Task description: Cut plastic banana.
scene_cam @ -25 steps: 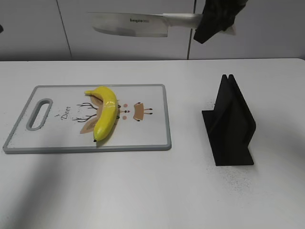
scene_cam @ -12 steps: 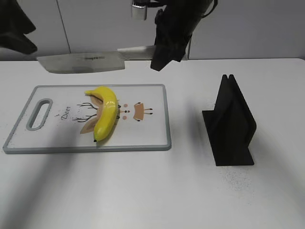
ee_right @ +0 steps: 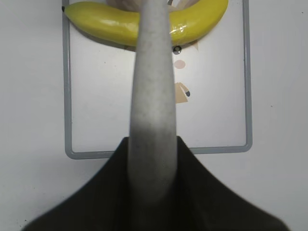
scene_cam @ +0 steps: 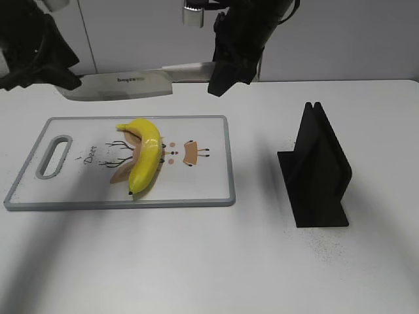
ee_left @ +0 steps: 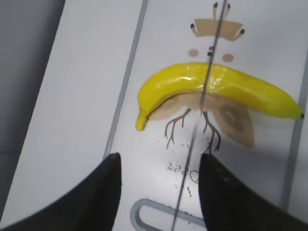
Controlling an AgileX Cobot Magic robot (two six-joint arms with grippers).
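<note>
A yellow plastic banana (scene_cam: 145, 154) lies on the white, grey-rimmed cutting board (scene_cam: 203, 183). My right gripper (scene_cam: 222, 73) is shut on the pale handle of a big knife (scene_cam: 124, 86). The knife hangs level above the board's far edge, its blade pointing left. My left gripper (scene_cam: 62, 78) is open at the blade's tip, above the board's left end. In the left wrist view the blade shows as a thin line (ee_left: 202, 96) across the banana (ee_left: 216, 86), running between the open fingers (ee_left: 103, 192). The right wrist view shows the handle (ee_right: 153, 96) over the banana (ee_right: 110, 24).
A black knife stand (scene_cam: 317, 171) stands on the white table to the right of the board. The board has a handle slot (scene_cam: 54, 156) at its left end. A grey wall runs behind the table.
The knife came down and to the left from high above the table to over the board's far edge. My left gripper moved in from the upper left to the blade's tip.
</note>
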